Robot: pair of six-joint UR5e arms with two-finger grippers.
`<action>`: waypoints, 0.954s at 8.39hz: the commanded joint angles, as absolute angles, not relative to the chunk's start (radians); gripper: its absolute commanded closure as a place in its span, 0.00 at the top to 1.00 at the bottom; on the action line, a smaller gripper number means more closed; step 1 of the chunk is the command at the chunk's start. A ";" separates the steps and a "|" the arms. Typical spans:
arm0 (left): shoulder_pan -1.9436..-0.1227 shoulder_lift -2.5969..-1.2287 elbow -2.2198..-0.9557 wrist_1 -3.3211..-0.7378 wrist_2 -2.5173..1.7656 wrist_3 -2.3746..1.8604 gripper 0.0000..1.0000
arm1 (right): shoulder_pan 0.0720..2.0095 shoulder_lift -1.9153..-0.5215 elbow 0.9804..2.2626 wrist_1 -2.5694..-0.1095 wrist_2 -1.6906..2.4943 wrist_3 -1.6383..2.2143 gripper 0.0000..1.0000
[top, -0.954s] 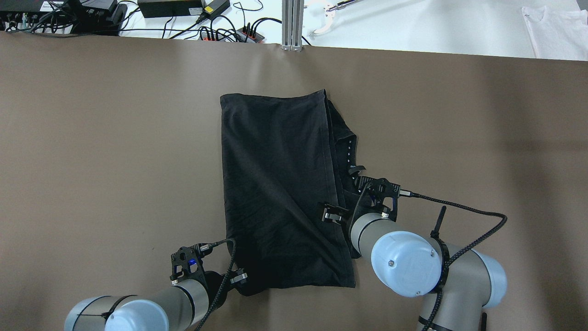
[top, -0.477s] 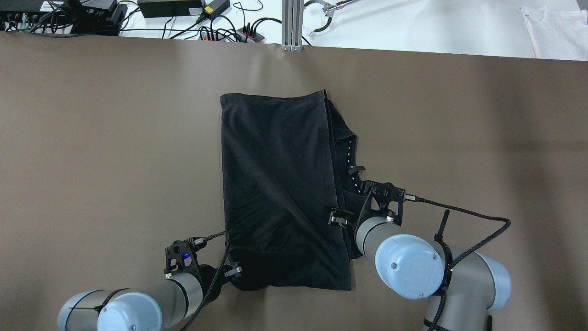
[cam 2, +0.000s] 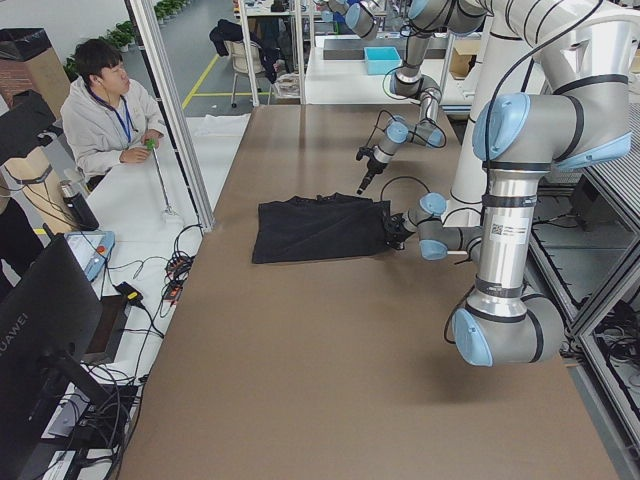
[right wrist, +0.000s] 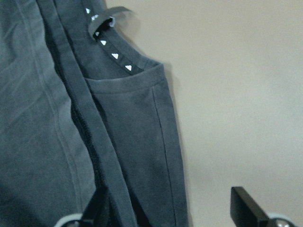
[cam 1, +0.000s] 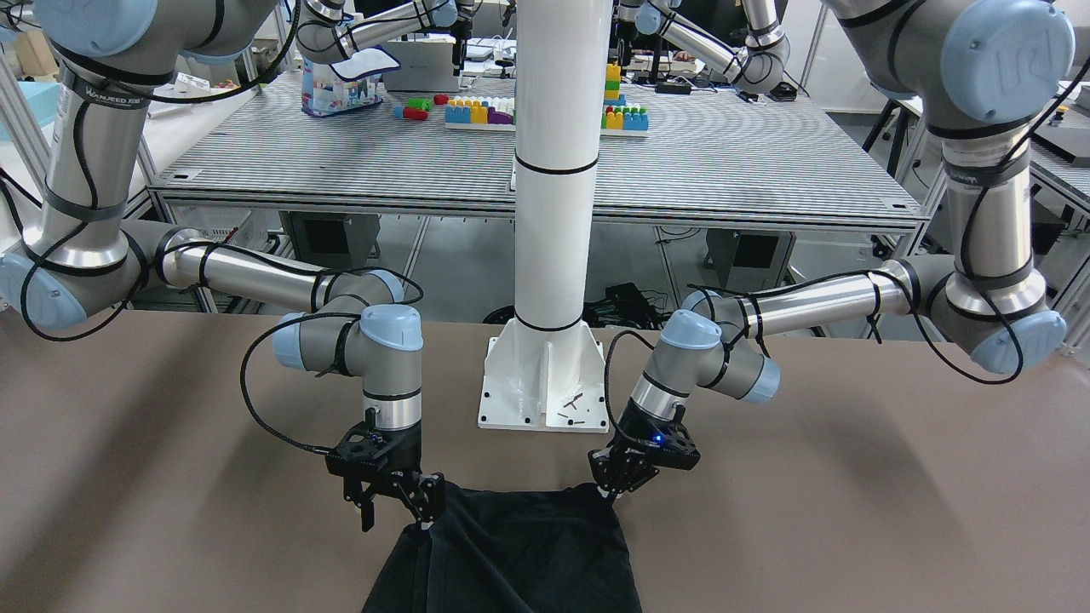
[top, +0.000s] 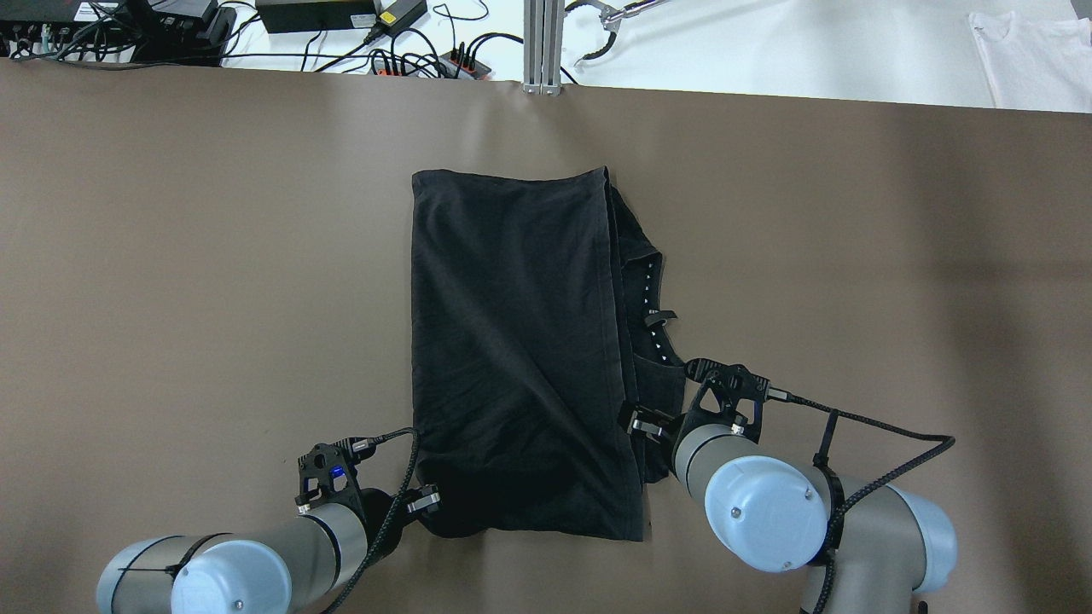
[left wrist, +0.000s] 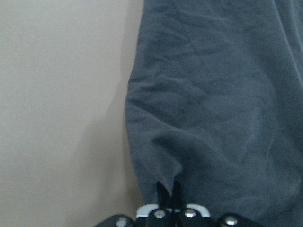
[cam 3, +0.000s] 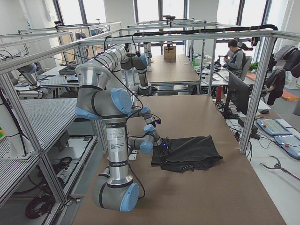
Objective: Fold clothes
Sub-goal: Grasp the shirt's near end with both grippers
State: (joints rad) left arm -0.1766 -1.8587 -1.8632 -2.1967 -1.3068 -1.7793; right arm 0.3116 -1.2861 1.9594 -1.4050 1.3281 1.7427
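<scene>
The black garment (top: pixel 512 341) lies folded lengthwise on the brown table, its collar with white triangle marks on its right side (right wrist: pixel 113 54). It also shows in the front view (cam 1: pixel 511 553). My left gripper (top: pixel 424 503) is at the garment's near left corner; in the left wrist view (left wrist: pixel 168 191) its fingers are shut on a pinch of the fabric (left wrist: pixel 213 94). My right gripper (top: pixel 657 426) is at the near right edge; in the right wrist view (right wrist: pixel 170 205) it is open, its fingers (right wrist: pixel 246 205) standing either side of the hemmed edge (right wrist: pixel 128 118).
The white pole's base plate (cam 1: pixel 543 383) stands between the arms at the robot's side. An aluminium post (top: pixel 543 47), cables and power strips (top: pixel 409 60) and a white garment (top: pixel 1032 51) lie beyond the far edge. An operator (cam 2: pixel 110 110) sits there.
The right gripper has moved back toward the robot and to the right, the left one slightly to the left. The garment's near left corner has been drawn along with the left gripper.
</scene>
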 commanded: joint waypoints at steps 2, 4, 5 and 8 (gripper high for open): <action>-0.173 -1.862 -1.864 -2.195 -1.304 -1.779 0.00 | 0.262 -1.244 1.905 -1.393 1.319 1.989 0.91; -0.173 -1.862 -1.864 -2.195 -1.304 -1.779 0.00 | 0.243 -1.230 1.895 -1.393 1.316 2.051 0.91; -0.172 -1.862 -1.864 -2.195 -1.304 -1.779 0.00 | 0.236 -1.229 1.894 -1.393 1.292 2.055 0.91; -0.170 -1.864 -1.859 -2.195 -1.302 -1.779 0.00 | 0.239 -1.192 1.914 -1.393 1.290 2.045 0.91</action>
